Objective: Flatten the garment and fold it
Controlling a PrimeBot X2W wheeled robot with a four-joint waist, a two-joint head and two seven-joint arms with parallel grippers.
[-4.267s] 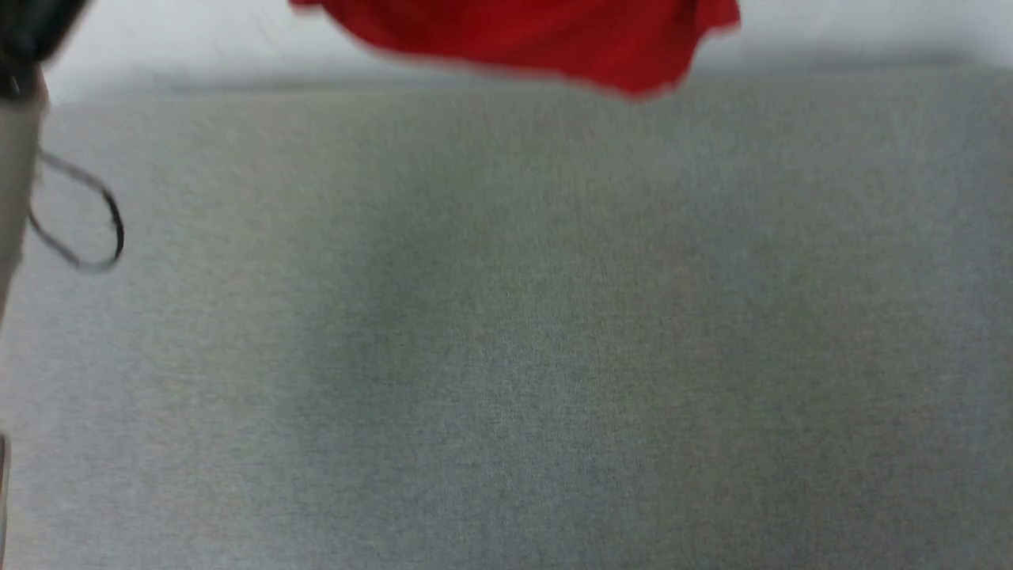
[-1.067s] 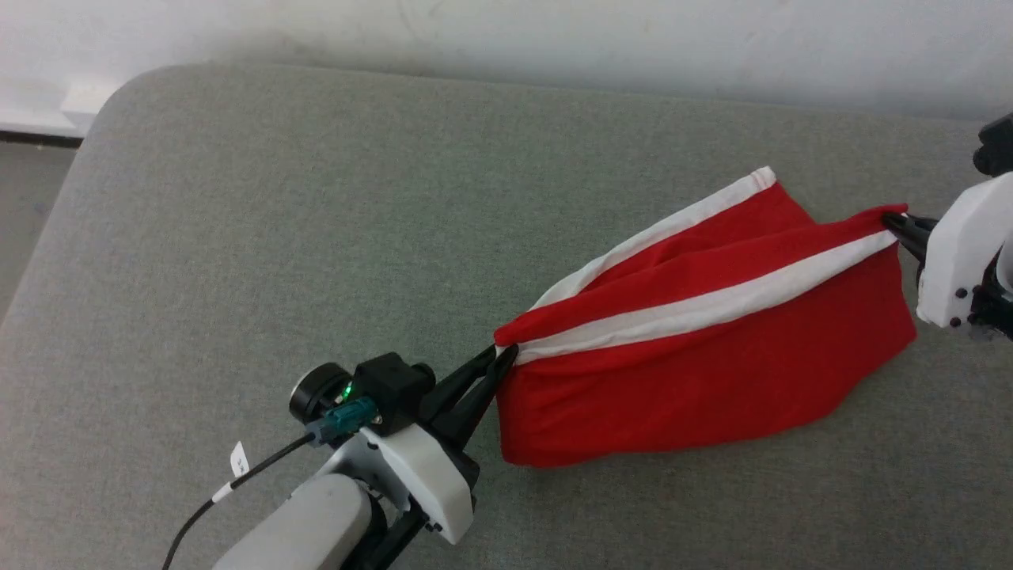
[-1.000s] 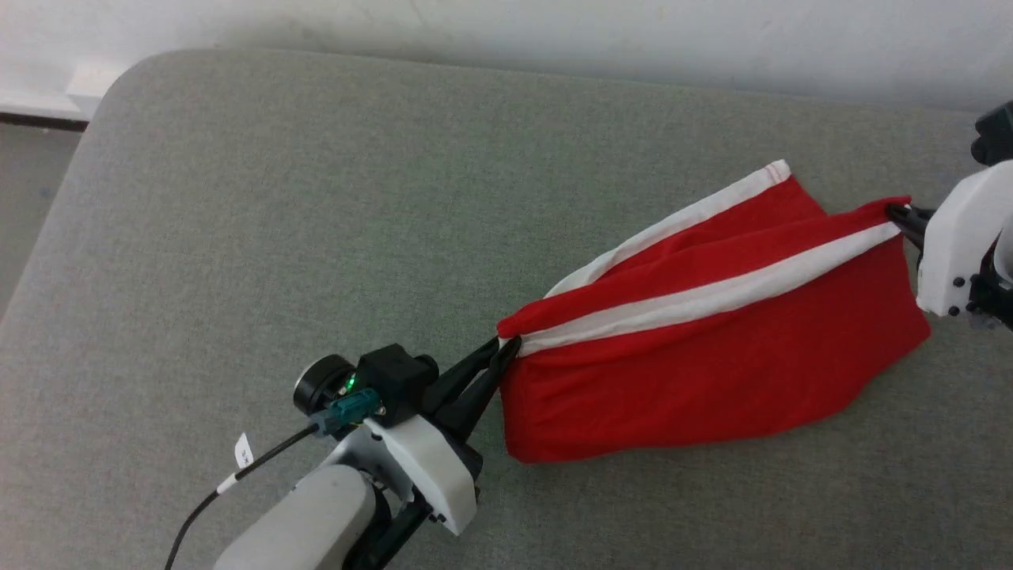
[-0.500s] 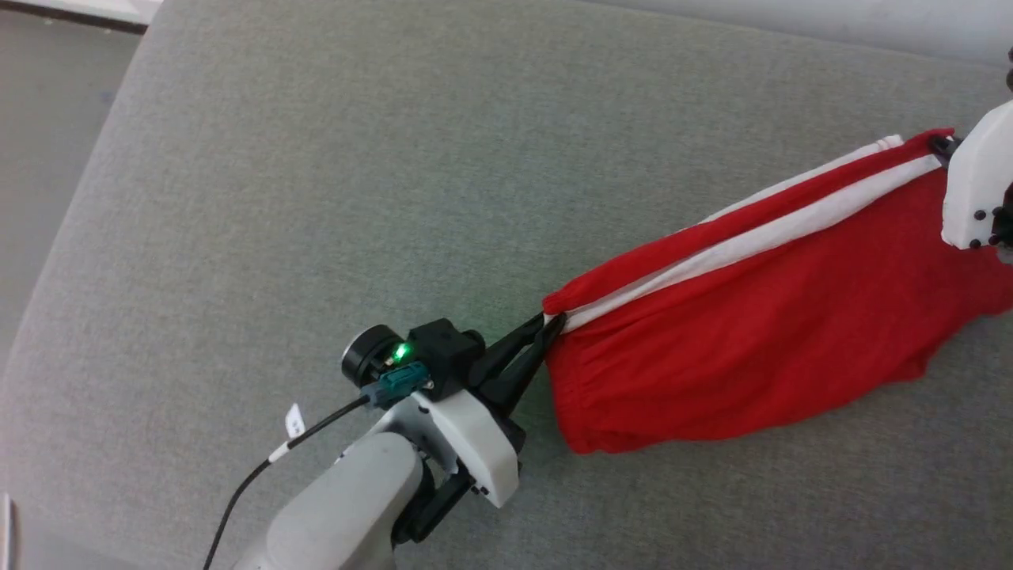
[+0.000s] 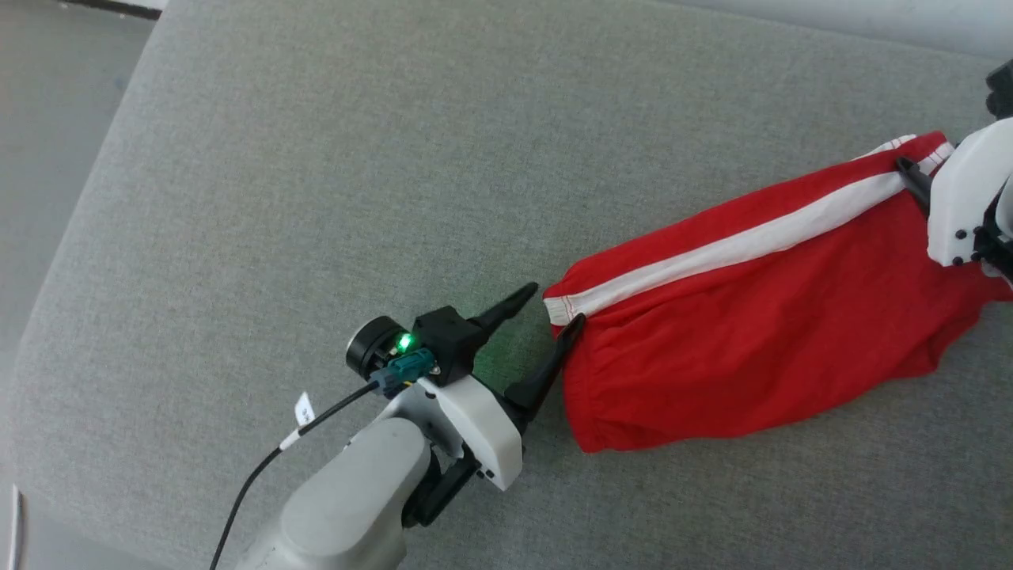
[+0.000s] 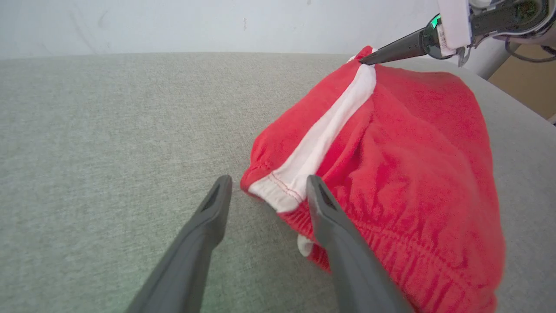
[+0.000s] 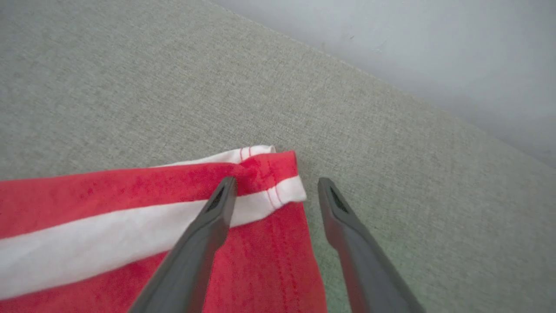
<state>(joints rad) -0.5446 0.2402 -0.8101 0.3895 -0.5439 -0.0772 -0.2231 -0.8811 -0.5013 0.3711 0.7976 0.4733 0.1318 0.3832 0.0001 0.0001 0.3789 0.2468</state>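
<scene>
Red garment (image 5: 752, 340) lies on grey surface (image 5: 316, 158), long axis running left gripper (image 5: 554, 305) to right gripper (image 7: 277, 182). Both grippers spread wide, gripping nothing (waistband corner at left, hem corner at right).

Looking down on a broad grey woven-fabric padded surface (image 5: 316, 158), rounded at the left edge. Seeing a smooth grey floor (image 5: 47, 119) beyond that edge, with a thin dark skirting strip (image 5: 111, 6) at the far corner. Facing a plain pale painted wall (image 6: 173, 21) behind the surface's far edge, under soft, even light.
</scene>
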